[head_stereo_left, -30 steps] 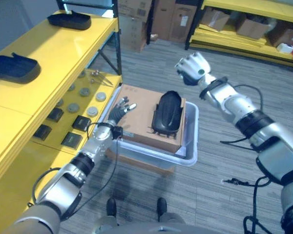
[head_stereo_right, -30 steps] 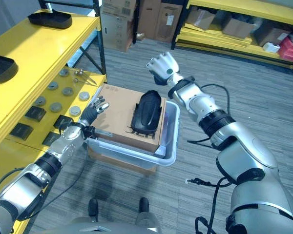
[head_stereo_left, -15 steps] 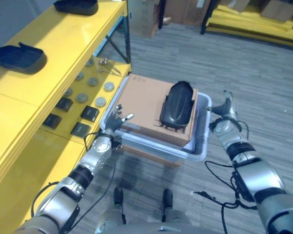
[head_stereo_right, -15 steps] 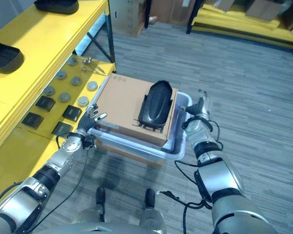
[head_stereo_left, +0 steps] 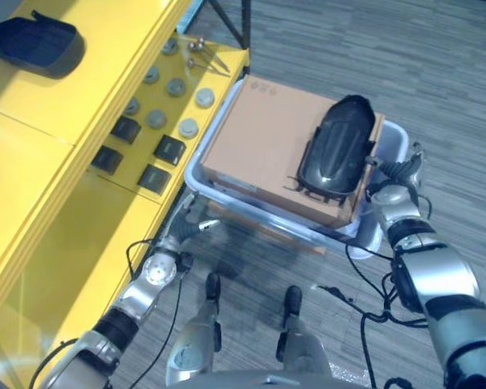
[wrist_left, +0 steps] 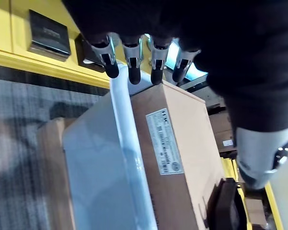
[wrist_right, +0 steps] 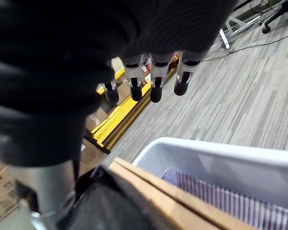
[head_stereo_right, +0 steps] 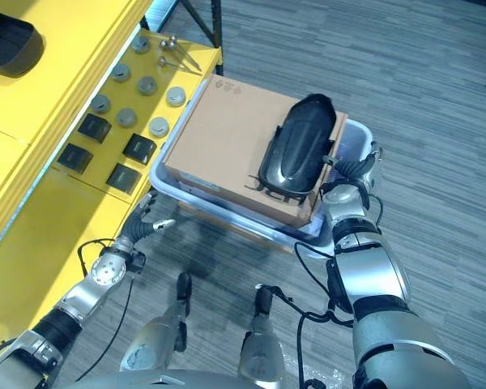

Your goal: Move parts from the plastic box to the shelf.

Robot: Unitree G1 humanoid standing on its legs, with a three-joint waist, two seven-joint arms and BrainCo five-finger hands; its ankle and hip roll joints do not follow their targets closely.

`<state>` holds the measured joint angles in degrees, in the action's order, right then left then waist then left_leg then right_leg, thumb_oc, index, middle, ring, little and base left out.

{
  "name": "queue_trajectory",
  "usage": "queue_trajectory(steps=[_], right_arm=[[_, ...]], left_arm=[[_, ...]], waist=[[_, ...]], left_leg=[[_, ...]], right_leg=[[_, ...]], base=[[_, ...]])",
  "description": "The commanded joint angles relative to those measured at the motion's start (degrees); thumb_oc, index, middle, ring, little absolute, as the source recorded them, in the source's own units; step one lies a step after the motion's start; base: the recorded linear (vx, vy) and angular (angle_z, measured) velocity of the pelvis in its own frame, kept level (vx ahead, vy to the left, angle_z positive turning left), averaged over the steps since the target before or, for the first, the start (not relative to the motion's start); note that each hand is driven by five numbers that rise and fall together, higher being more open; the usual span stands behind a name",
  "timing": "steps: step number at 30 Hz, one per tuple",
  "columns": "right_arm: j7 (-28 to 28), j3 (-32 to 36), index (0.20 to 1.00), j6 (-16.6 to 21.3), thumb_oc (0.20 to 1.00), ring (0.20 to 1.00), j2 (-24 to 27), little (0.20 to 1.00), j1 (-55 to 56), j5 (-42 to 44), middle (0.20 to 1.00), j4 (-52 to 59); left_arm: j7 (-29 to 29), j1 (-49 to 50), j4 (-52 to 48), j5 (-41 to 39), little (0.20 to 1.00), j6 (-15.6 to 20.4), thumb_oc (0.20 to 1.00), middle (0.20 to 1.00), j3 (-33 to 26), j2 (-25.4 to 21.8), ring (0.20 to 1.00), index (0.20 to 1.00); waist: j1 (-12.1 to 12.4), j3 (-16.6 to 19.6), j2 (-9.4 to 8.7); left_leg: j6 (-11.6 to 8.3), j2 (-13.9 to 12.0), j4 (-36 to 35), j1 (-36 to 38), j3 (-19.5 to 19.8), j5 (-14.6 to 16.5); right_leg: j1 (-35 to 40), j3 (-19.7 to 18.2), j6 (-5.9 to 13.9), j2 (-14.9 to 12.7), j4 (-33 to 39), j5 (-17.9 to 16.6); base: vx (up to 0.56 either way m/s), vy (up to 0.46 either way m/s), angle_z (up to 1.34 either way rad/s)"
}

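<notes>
The translucent plastic box (head_stereo_left: 198,168) stands on the floor beside the yellow shelf (head_stereo_left: 57,138). A brown cardboard box (head_stereo_left: 267,146) lies across its top, and a black moulded part (head_stereo_left: 338,154) rests on the cardboard's right half. My left hand (head_stereo_left: 193,228) is low at the box's near left corner, open, its straight fingers (wrist_left: 129,67) close to the rim (wrist_left: 122,105). My right hand (head_stereo_left: 398,168) is open beside the box's right wall (wrist_right: 221,160), fingers (wrist_right: 156,81) straight and holding nothing.
Another black part (head_stereo_left: 36,42) lies on the shelf's top level. The lower level holds several round metal discs (head_stereo_left: 188,127) and black square pieces (head_stereo_left: 169,149). A flat cardboard piece (wrist_left: 50,167) lies under the plastic box. Grey floor lies right of the box.
The whole view has tilted down and closer to the box. My right hand dropped from high above to the box's right side. My left hand sank below the left rim.
</notes>
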<state>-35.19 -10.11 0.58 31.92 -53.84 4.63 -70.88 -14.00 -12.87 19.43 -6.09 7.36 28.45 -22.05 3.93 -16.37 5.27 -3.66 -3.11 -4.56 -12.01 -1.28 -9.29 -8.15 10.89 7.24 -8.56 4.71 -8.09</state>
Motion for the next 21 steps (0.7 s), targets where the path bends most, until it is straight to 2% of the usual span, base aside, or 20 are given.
queue_trajectory(steps=[1, 6, 9, 15, 16, 21], right_arm=[[-0.25, -2.93, 1.0, 3.28, 1.0, 1.0, 3.03, 1.0, -5.86, 0.53, 1.0, -1.5], [0.02, -3.7, 1.0, 2.66, 1.0, 1.0, 3.1, 1.0, -7.37, -0.01, 1.0, -3.64], [0.53, -3.82, 1.0, 0.51, 1.0, 1.0, 2.65, 1.0, -8.64, -0.23, 1.0, -7.85], [1.65, -2.61, 1.0, -1.14, 1.0, 1.0, 2.32, 1.0, -8.03, 0.64, 1.0, -10.75], [2.63, -2.36, 0.2, -1.6, 0.2, 0.2, 2.39, 0.2, -7.53, 0.7, 0.2, -11.54], [4.14, 0.4, 0.2, -2.0, 0.2, 0.2, 2.78, 0.2, -4.88, 3.89, 0.2, -12.85]], left_arm=[[1.21, -2.09, 0.68, 2.87, 1.0, 2.09, 1.0, 1.0, 2.72, -0.49, 1.0, 1.0], [1.97, -1.52, 1.26, 3.01, 1.0, 2.17, 1.0, 1.0, 4.38, -0.04, 1.0, 1.0], [1.45, -2.23, 1.98, 2.7, 1.0, 2.06, 1.0, 1.0, 4.99, 0.73, 1.0, 1.0], [1.12, -2.79, 0.97, 2.9, 1.0, 1.73, 1.0, 1.0, 5.23, 1.07, 1.0, 1.0], [1.12, -2.74, 0.96, 2.94, 1.0, 1.74, 1.0, 1.0, 4.98, 1.08, 1.0, 1.0], [1.28, -1.86, 0.77, 2.91, 1.0, 1.48, 1.0, 1.0, 3.55, 1.03, 1.0, 1.0]], waist=[[0.63, 1.6, -1.47], [1.31, 0.7, -0.72], [1.94, 0.03, -0.42], [3.03, -0.89, 0.49], [3.33, -1.07, 0.88], [3.86, -1.28, 1.46]], left_leg=[[-1.3, 0.5, 1.0, -0.25, -0.25, 3.15], [-1.37, 0.9, 0.8, -1.15, 0.44, 2.79], [-1.48, 0.96, 0.81, -1.91, 0.92, 2.44], [-1.57, 1.29, 0.72, -3.05, 1.82, 2.0], [-1.62, 1.31, 0.5, -3.33, 2.03, 1.79], [-1.7, 1.49, 0.37, -3.7, 2.66, 1.65]], right_leg=[[0.19, -2.85, 2.72, -3.1, -1.74, 2.9], [-0.35, -2.19, 2.75, -3.3, -1.7, 2.8], [-0.65, -1.76, 2.79, -3.43, -1.63, 2.63], [-1.19, -1.12, 2.8, -3.58, -1.31, 2.43], [-1.34, -0.88, 2.83, -3.67, -1.21, 2.43], [-1.05, -0.17, 2.97, -3.81, -0.87, 2.59]], base=[[0.0, 0.012, 0.06], [0.0, 0.008, 0.13], [0.0, -0.003, 0.03], [0.0, -0.006, 0.07], [0.01, -0.001, 0.07], [0.0, 0.0, 0.01]])
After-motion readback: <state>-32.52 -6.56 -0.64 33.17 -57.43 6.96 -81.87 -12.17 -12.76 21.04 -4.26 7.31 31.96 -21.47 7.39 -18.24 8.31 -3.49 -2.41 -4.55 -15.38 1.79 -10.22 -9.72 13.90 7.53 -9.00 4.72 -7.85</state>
